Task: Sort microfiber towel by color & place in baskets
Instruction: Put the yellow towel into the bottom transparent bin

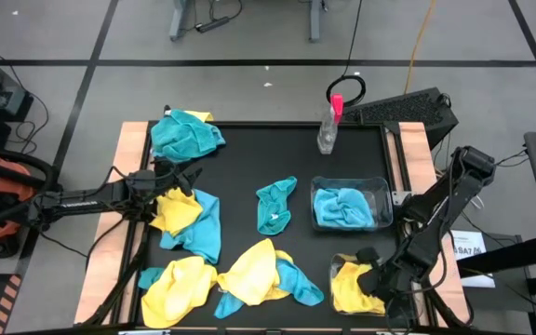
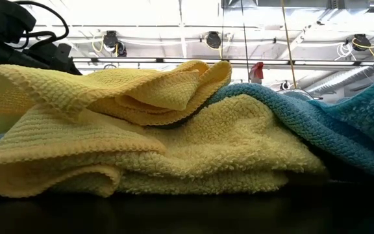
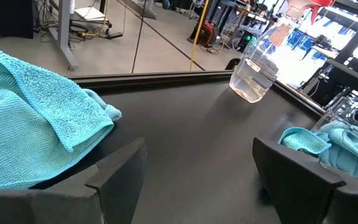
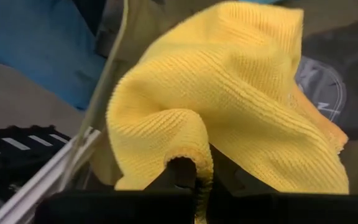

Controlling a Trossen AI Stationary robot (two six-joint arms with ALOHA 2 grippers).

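the right hand (image 1: 372, 282) pinches a yellow towel (image 1: 350, 284) over the lower-right basket (image 1: 335, 263); the blue basket (image 1: 384, 191) above holds one blue towel (image 1: 342, 207). several towels lie unsorted left and centre on the worktop (image 1: 249, 158). the left hand (image 1: 177, 177) is spread at left.

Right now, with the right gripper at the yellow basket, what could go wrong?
1. The right gripper is shut on the yellow towel over the near basket; lifting away without opening could drag the towel back out.
2. The left gripper hangs open above a yellow towel overlapping a teal towel; it might pinch both.
3. The spray bottle could tip if bumped.
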